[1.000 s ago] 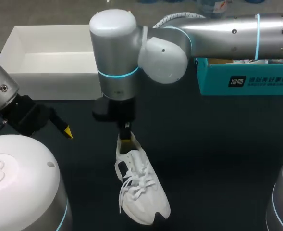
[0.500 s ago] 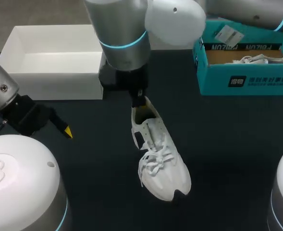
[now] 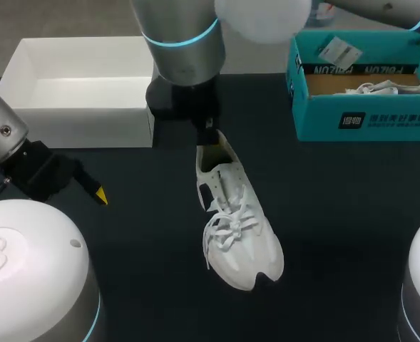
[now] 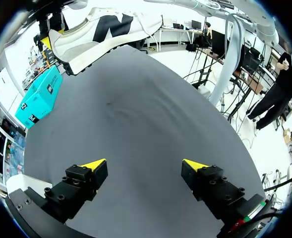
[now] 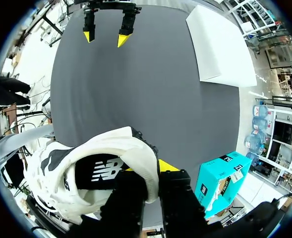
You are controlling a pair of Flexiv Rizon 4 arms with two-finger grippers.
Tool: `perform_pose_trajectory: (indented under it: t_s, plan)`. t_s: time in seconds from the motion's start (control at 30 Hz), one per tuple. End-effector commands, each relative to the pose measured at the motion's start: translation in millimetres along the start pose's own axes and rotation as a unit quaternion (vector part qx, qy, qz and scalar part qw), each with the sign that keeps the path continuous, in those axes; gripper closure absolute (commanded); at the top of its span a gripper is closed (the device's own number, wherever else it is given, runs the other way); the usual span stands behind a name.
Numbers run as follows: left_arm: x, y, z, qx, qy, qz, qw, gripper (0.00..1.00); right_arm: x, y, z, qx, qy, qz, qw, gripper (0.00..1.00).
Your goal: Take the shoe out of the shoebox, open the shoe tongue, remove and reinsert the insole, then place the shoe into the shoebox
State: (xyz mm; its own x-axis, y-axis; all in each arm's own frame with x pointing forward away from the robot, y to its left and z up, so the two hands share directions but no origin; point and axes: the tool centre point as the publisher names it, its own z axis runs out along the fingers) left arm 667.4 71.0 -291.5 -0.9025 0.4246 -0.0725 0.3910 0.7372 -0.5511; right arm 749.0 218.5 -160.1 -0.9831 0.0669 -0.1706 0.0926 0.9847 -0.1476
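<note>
1. Dark table cloth [image 3: 338,214] all around, with an open white box [image 3: 74,114] at the far left and the teal shoebox [image 3: 366,117] at the far right.
2. The white sneaker [image 3: 234,228] is out of the shoebox, over the table's middle, toe toward the robot.
3. The right gripper [image 5: 148,171] is pinching its heel collar, one finger inside the shoe and one outside.
4. The left gripper [image 4: 144,164] is spread wide over bare cloth, well apart from the sneaker.

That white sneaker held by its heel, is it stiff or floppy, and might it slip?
Probably fairly stiff: the white sneaker holds its shape though the right end effector pinches only its heel collar. Its loose laces look floppy. Gripped at one end, it may swing or slip.
</note>
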Motion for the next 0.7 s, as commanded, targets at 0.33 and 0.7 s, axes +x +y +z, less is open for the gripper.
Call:
perform_pose_trajectory:
  t_s: [0.33, 0.7]
  plan:
    - [-1.0, 1.0, 0.2, 0.000, 0.002, 0.000, 1.000, 0.00, -0.9, 0.5, -0.8, 0.000, 0.001, 0.000, 1.000, 1.00]
    - [-1.0, 1.0, 0.2, 0.000, 0.002, 0.000, 1.000, 0.00, -95.3, -149.3, 7.0, 0.003, -0.056, 0.015, 0.998, 1.00]
